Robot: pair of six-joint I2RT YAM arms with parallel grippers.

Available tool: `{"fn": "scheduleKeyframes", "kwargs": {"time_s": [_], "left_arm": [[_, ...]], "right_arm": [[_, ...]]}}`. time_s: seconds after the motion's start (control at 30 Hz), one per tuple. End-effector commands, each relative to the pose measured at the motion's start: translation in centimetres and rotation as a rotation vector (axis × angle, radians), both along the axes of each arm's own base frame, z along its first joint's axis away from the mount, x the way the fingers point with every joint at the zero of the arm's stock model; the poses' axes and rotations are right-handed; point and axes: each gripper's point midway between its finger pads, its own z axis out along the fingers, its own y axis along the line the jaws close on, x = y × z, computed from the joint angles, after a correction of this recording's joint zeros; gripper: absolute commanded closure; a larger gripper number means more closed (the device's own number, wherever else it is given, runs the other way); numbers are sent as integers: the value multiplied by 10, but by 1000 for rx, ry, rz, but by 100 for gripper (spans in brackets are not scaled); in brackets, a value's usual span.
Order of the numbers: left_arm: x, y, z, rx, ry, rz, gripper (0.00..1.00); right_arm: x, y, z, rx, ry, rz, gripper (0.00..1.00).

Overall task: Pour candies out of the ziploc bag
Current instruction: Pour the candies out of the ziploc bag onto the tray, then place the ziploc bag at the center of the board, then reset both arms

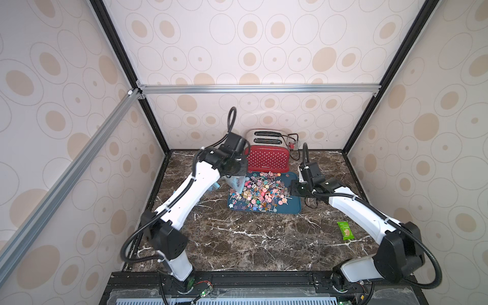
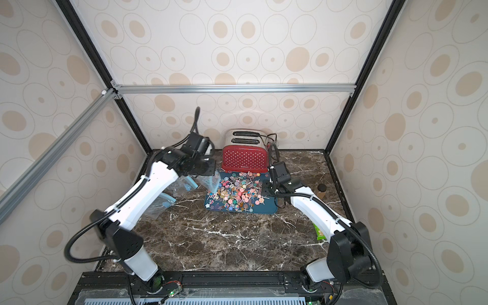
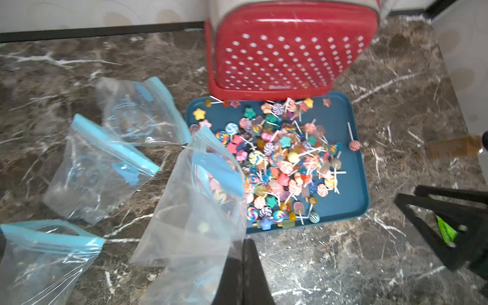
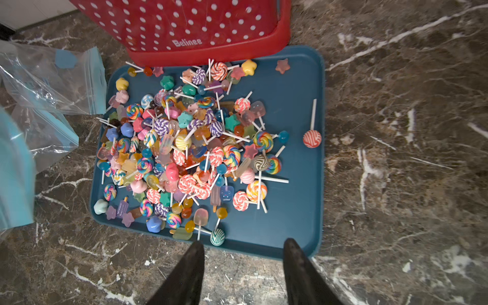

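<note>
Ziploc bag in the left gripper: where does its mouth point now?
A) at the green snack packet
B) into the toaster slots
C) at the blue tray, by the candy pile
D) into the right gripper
C: the left gripper is shut on the ziploc bag, whose zip end hangs over the tray edge beside the candies.

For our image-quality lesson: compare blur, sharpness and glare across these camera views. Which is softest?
Left wrist view: softest, the held clear plastic ziploc bag and brown marble tabletop smeared; right wrist view: crisp, lettering on the red white-dotted toaster readable, the colourful lollipop candies sharp, white glints on another clear bag; both top views: evenly lit, candies too small for detail.
</note>
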Motion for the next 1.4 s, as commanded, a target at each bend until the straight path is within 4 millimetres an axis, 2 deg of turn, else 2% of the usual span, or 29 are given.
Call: {"fn": "scheduleKeyframes", "kwargs": {"time_s": [0.0,0.1,0.2,0.33,0.43,0.47,0.5,0.53,0.6,0.63,0.67,0.83,0.9,1.0,1.07,1.17,1.2,1.27,1.37], "left_arm": [[-8,65,-10,-33,-42,240,100],[-20,88,-48,-207,-40,341,100],[-23,89,-87,-424,-43,364,100],[-34,83,-124,-514,-29,351,100],[-48,86,-143,-508,4,372,100],[-54,89,-146,-499,8,380,95],[-58,92,-148,-489,10,388,77],[-64,96,-149,-474,13,400,58],[-73,105,-144,-431,9,419,31],[-78,111,-140,-401,6,433,12],[-82,116,-135,-371,4,441,1],[-96,141,-99,-261,-54,493,1],[-103,156,-90,-194,-72,534,1],[-110,186,-76,-57,-132,615,1],[-112,210,-65,73,-201,671,1],[-109,244,-48,251,-363,767,1],[-101,247,-44,289,-430,759,1],[-88,253,-48,373,-543,749,1],[-72,251,-68,420,-675,707,1]], "right_arm": [[-11,-23,3,-34,-18,-22,49],[-18,-35,6,-43,-42,-29,49],[-23,-44,5,-61,-62,-29,50],[-29,-52,3,-98,-81,-24,50],[-31,-54,-1,-117,-83,-12,50],[-32,-55,-3,-124,-82,-11,50],[-32,-57,-4,-133,-81,-12,50],[-32,-58,-7,-142,-80,-11,50],[-32,-62,-12,-168,-74,-17,50],[-31,-64,-13,-181,-73,-21,50],[-31,-66,-15,-197,-72,-26,49],[-28,-80,-14,-265,-101,-58,49],[-25,-88,-12,-296,-127,-81,49],[-21,-105,-9,-344,-176,-117,49],[-17,-129,-9,-398,-214,-172,49],[-11,-152,-20,-450,-286,-218,49],[-8,-156,-25,-457,-307,-226,48],[-2,-161,-39,-470,-349,-227,48],[8,-158,-55,-464,-450,-224,49]]}}
